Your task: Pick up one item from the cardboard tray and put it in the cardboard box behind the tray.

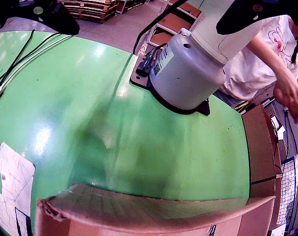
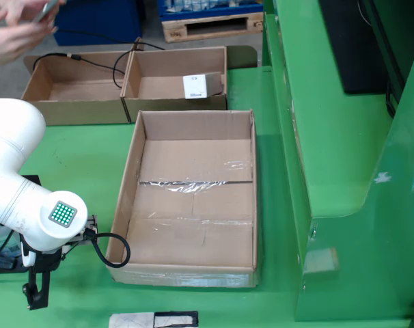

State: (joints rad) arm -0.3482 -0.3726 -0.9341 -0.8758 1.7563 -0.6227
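Since the cardboard tray [image 2: 193,219] just right of the pincer [image 2: 35,287] looks bare, and the only white item [image 2: 195,86] lies well beyond it in the cardboard box [image 2: 159,87], I'd check the tray first. Whether the pincer is open or holding anything, I can't tell.

Big cardboard tray [image 2: 193,198] sits on the green counter [image 2: 77,164], looks bare inside. Two cardboard boxes [image 2: 176,82] behind it, white arm [image 2: 22,198] at left.

Brown cardboard tray [image 2: 193,198], white arm [image 2: 16,184], glossy green table [image 1: 139,142].
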